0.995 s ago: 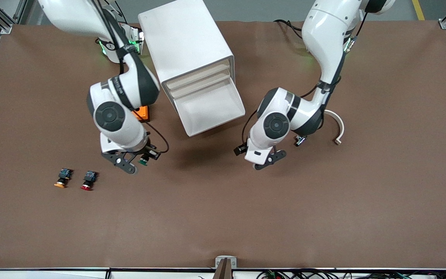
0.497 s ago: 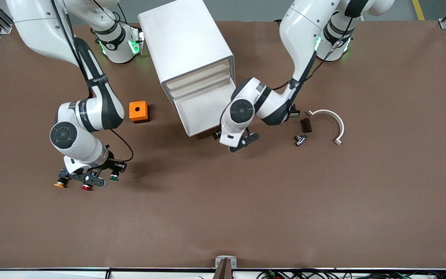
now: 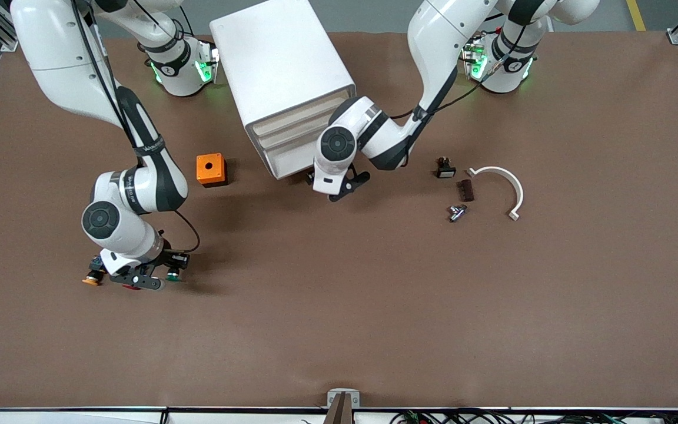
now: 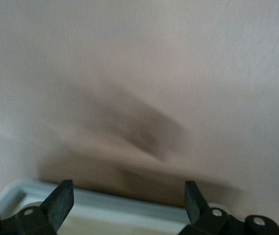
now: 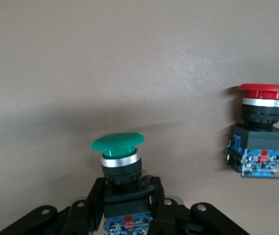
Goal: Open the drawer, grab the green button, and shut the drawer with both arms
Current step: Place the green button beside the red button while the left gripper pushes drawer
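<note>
The green button (image 5: 118, 152) is clamped by its black body in the right gripper (image 3: 149, 277), low over the table (image 3: 374, 306) at the right arm's end. A red button (image 5: 260, 132) lies just beside it, mostly hidden under the gripper from the front, and an orange-capped button (image 3: 91, 277) sits next along.

The drawer (image 3: 283, 154) sticks out only a little from the cabinet (image 3: 280, 76). The left gripper (image 3: 339, 184) is at the drawer's front edge, fingers (image 4: 60, 203) spread wide and holding nothing.

An orange cube (image 3: 210, 169) stands beside the cabinet toward the right arm's end. Toward the left arm's end lie a white curved strip (image 3: 507, 185), a small black part (image 3: 445, 169), a brown block (image 3: 465, 190) and a metal fitting (image 3: 457, 212).
</note>
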Available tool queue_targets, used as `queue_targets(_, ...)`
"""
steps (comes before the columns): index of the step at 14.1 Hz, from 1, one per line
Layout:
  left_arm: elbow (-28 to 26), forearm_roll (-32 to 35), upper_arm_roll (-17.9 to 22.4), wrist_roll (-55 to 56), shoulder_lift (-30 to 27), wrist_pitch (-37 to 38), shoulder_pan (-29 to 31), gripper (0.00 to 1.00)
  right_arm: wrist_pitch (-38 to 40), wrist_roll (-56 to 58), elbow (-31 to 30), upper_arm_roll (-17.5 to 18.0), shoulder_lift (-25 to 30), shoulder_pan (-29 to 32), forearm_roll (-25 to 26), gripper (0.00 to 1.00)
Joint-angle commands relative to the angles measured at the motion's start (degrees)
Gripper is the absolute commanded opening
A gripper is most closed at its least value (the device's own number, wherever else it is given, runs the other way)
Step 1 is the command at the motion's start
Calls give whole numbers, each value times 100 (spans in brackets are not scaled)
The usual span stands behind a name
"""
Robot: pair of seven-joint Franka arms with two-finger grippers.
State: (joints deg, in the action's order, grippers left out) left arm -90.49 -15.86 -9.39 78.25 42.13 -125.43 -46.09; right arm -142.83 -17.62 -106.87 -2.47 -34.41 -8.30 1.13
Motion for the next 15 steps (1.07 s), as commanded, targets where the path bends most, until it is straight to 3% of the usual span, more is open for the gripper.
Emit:
queue_targets(1, -109, -22, -238, 453, -108, 10, -14, 100, -78, 92, 61, 115, -118, 232, 72, 0)
queue_targets(3, -109, -13, -353, 665, -108, 10, -14, 100, -78, 92, 88, 115, -180, 241, 72, 0)
queue_targets(4, -109, -13, -379, 744, -100, 10, -14, 100, -69, 75, 105, 115, -180, 276, 55, 18)
queue_targets(5, -109, -13, -388, 814, -99, 27, -14, 100, -69, 57, 105, 115, -189, 285, 2, 89)
queue_targets(6, -109, -13, -388, 841, -108, 45, -14, 100, -52, 5, 105, 115, -180, 285, 2, 100)
queue_targets(10, -48, 231, -135, 789, -301, 150, 371, 100, 184, 30, 132, 115, -40, 268, 2, 100)
queue_targets(15, 153, 1523, -90, 736, -977, 640, 1566, 100, 1880, 83, 589, 124, 724, 355, 2, 100)
